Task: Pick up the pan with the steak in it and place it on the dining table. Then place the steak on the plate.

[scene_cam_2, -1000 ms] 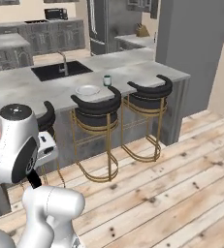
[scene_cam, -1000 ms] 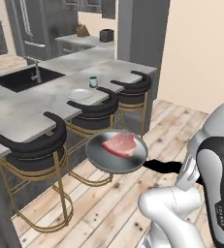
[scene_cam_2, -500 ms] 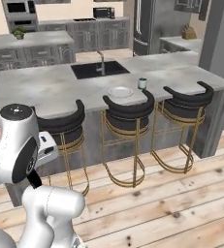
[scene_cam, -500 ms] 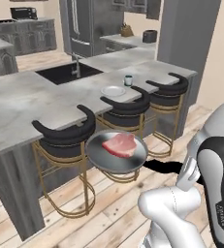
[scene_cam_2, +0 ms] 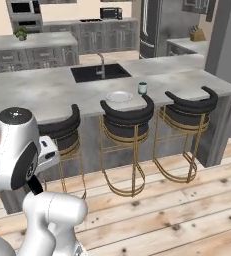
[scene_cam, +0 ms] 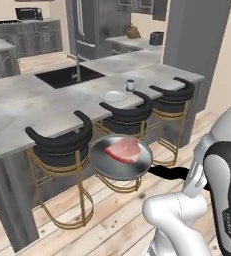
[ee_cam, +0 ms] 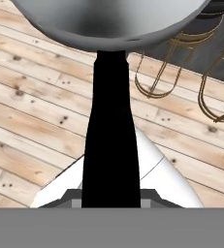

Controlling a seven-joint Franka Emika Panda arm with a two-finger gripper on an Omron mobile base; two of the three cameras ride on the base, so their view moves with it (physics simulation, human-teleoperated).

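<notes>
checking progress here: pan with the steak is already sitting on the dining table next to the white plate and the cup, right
Not quite. The pan with the steak is not on the dining table yet; it is held in the air by its black handle, in front of the stools over the wood floor, as the left base view shows. The white plate and the cup do sit on the table.
</notes>
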